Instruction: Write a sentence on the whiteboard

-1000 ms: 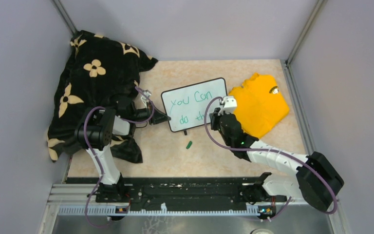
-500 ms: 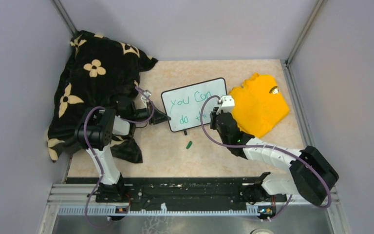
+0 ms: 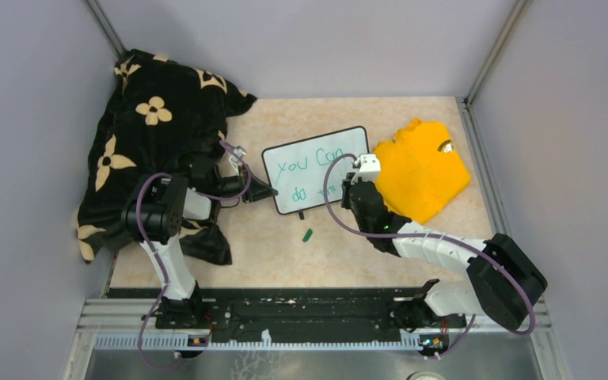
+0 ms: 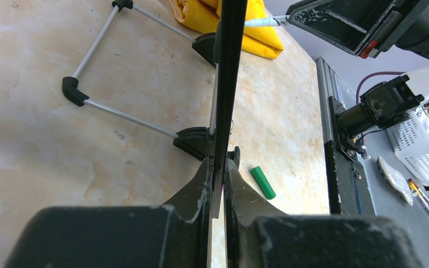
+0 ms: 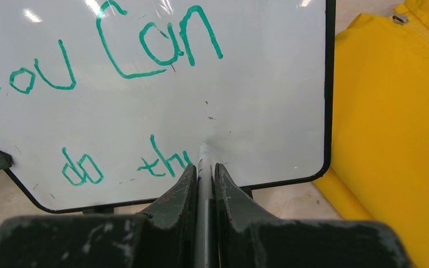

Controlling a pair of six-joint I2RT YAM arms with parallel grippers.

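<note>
the whiteboard [image 3: 315, 169] stands near the middle of the top view, tilted back on a wire stand on the beige table [image 3: 348, 257]. it sits between a black blanket with cream flowers [image 3: 154, 119] in the upper left of the frame and a folded yellow shirt [image 3: 423, 168] to its right, whose edge lies just beside the board's right edge. green letters on it read "you can" on the upper line and "do thi" on the lower.

the left gripper [image 4: 219, 164] is pinched narrow on the board's frame. in the left wrist view the board runs edge-on up the centre of the frame from between the fingers, with the stand's feet and rods to the left of it.

the right gripper [image 5: 204, 170] is clamped narrow around a marker [image 5: 203, 159], at the bottom centre of the right wrist view. the marker's tip points at the board just right of the "thi" and seems to touch the surface, though the contact itself is hard to make out.

a small green cap [image 3: 307, 235] lies on the table just below the board in the top view, apart from both grippers.
</note>
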